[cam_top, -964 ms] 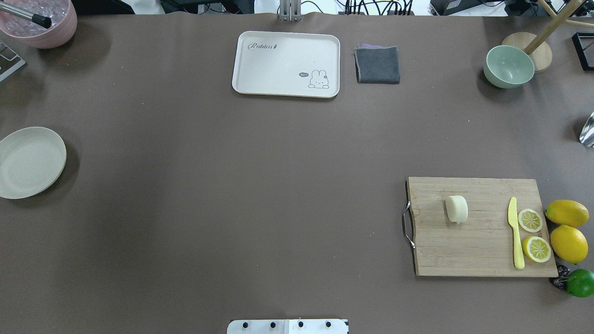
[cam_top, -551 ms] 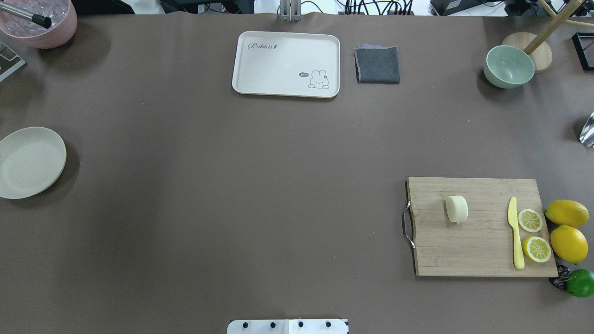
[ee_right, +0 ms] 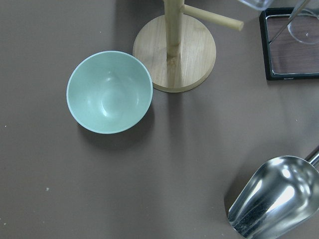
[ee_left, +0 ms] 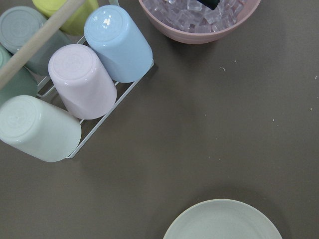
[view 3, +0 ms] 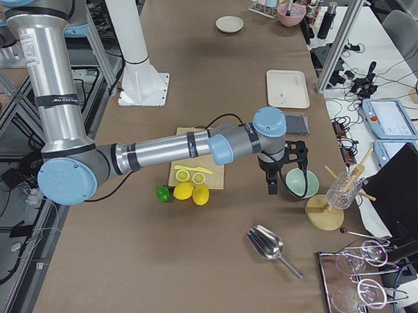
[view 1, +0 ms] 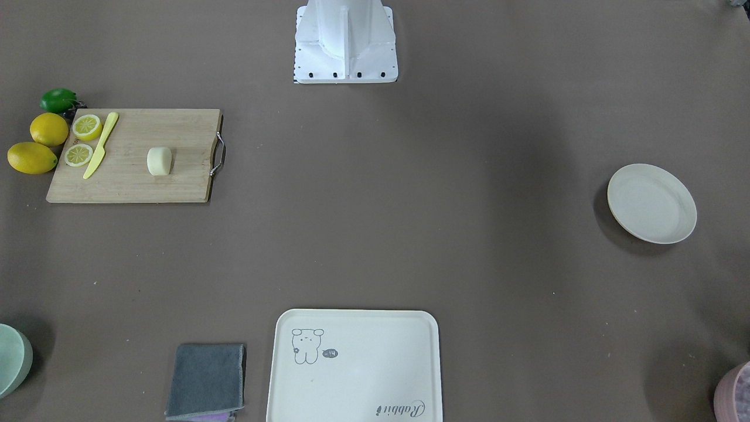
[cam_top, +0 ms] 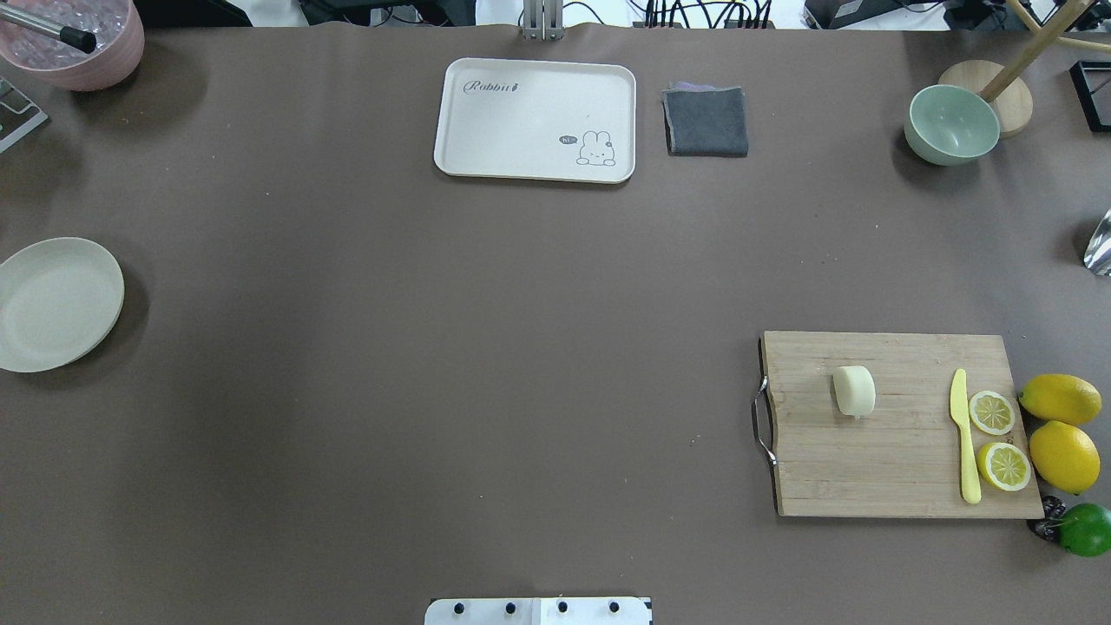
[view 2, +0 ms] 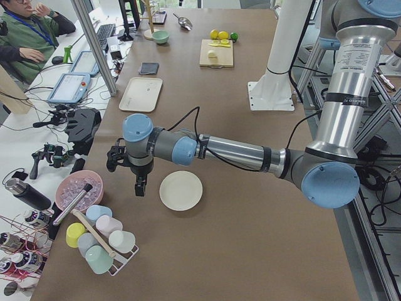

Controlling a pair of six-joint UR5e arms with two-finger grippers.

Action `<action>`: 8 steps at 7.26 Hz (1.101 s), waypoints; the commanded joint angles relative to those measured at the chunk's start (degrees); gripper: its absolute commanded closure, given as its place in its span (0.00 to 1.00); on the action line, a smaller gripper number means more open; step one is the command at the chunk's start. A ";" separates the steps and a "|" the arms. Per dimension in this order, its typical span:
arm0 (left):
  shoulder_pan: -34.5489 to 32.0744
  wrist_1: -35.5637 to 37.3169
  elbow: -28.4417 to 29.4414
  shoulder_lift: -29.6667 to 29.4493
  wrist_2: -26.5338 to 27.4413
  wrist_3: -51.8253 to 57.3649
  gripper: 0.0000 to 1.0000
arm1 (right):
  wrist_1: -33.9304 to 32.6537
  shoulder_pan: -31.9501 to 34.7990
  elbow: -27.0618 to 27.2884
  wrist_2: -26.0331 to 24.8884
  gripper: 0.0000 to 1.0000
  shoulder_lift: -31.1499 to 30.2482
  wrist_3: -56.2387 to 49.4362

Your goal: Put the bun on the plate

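The pale cream bun [cam_top: 854, 391] [view 1: 159, 161] lies on a wooden cutting board [cam_top: 894, 469] at the table's right side. The round off-white plate [cam_top: 56, 304] [view 1: 651, 203] sits bare at the far left edge, and its rim [ee_left: 224, 219] shows at the bottom of the left wrist view. My left gripper [view 2: 139, 185] hangs just beyond the plate [view 2: 180, 190], toward the table's end. My right gripper [view 3: 271, 185] hovers beside the green bowl [view 3: 296, 182], far from the bun. Both grippers show only in the side views, and they are open.
On the board lie a yellow knife [cam_top: 963, 443] and two lemon halves [cam_top: 991, 412]; whole lemons [cam_top: 1061, 399] and a lime [cam_top: 1085, 529] sit beside it. A rabbit tray [cam_top: 535, 120] and grey cloth [cam_top: 706, 121] are at the back. A cup rack [ee_left: 65, 94], an ice bowl [ee_left: 199, 20] and a metal scoop [ee_right: 271, 199] are near the table's ends.
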 commanded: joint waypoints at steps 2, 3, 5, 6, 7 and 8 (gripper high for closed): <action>0.03 -1.38 0.43 0.40 -0.27 0.55 0.02 | -0.01 0.08 0.47 -0.02 0.00 0.02 0.00; 0.02 -1.30 0.51 0.58 0.42 0.64 0.02 | 0.07 -0.01 0.57 0.07 0.00 -0.24 0.00; 0.11 -1.39 -0.63 1.80 0.43 0.38 0.02 | 0.07 -0.01 1.18 0.24 0.00 -0.59 0.09; 0.03 -1.65 -1.06 1.90 0.17 0.29 0.02 | 0.07 -0.01 1.18 0.33 0.00 -0.42 0.00; 0.46 -1.48 -0.89 1.55 0.26 0.03 0.02 | 0.07 -0.01 1.44 0.42 0.00 -0.24 0.09; 3.60 -1.48 -0.72 1.90 0.52 0.38 0.02 | 0.07 -0.27 1.62 0.42 0.00 -0.24 0.09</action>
